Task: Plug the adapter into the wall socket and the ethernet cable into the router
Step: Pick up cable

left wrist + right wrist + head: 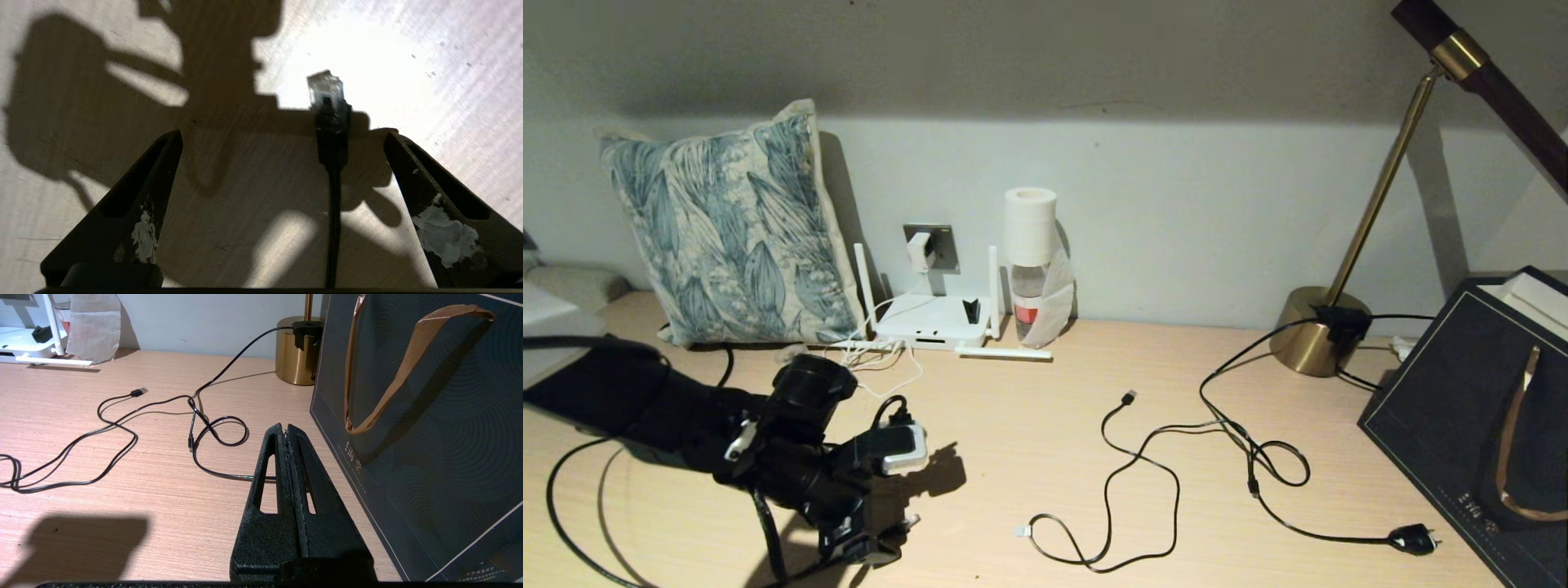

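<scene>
The white adapter (920, 251) sits in the grey wall socket (943, 247) on the back wall, its thin white cord bunched below. The white router (935, 321) with stick antennas lies under it; the router (18, 343) also shows in the right wrist view. My left gripper (882, 545) points down at the near-left table. In its wrist view the left gripper (282, 135) is open, and the ethernet cable (333, 155) with its clear connector lies on the wood between the fingers, nearer one finger and touching neither. My right gripper (286, 430) is shut and empty beside the dark bag.
A leaf-print pillow (727, 229) leans left of the router. A bottle under a paper roll (1029, 261) stands to its right. A black USB cable (1131, 465) and the lamp's cord (1411, 539) sprawl mid-table. The brass lamp base (1311, 331) and dark gift bag (1478, 425) fill the right side.
</scene>
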`<state>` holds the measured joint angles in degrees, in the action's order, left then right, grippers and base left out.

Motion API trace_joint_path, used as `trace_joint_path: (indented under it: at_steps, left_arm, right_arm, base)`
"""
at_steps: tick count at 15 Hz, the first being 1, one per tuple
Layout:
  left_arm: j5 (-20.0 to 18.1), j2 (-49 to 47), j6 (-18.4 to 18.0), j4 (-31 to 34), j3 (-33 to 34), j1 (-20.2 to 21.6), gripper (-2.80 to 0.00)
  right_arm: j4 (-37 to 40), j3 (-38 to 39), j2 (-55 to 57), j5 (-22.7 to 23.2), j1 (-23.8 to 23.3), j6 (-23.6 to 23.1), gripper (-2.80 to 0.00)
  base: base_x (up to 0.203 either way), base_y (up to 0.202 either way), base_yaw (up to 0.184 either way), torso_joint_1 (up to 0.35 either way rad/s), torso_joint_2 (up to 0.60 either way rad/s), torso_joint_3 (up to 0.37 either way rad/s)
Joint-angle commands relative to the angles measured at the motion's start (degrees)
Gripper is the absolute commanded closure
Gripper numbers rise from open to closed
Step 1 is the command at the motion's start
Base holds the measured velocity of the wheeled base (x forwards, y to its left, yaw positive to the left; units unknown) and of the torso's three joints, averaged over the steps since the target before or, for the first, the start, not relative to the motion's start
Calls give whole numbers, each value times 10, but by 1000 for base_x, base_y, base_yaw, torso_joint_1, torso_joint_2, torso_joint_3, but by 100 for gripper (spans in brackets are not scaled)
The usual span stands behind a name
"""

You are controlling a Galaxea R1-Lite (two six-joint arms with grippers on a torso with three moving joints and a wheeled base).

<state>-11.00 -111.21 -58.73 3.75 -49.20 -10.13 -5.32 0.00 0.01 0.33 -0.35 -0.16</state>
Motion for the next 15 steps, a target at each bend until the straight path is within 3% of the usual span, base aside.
trace_joint_path:
  at_steps: [1, 15]
  left_arm:
    - [-1, -6, -4, -2, 4, 0, 0]
    - [-4, 47, -9, -2, 42, 0, 0]
  right_arm:
    - [0, 20, 1, 0, 0, 0, 0]
    - [0, 20, 1, 0, 0, 0, 0]
  base:
    - [0, 0, 0, 0, 0, 0]
    - [0, 0, 0, 0, 0, 0]
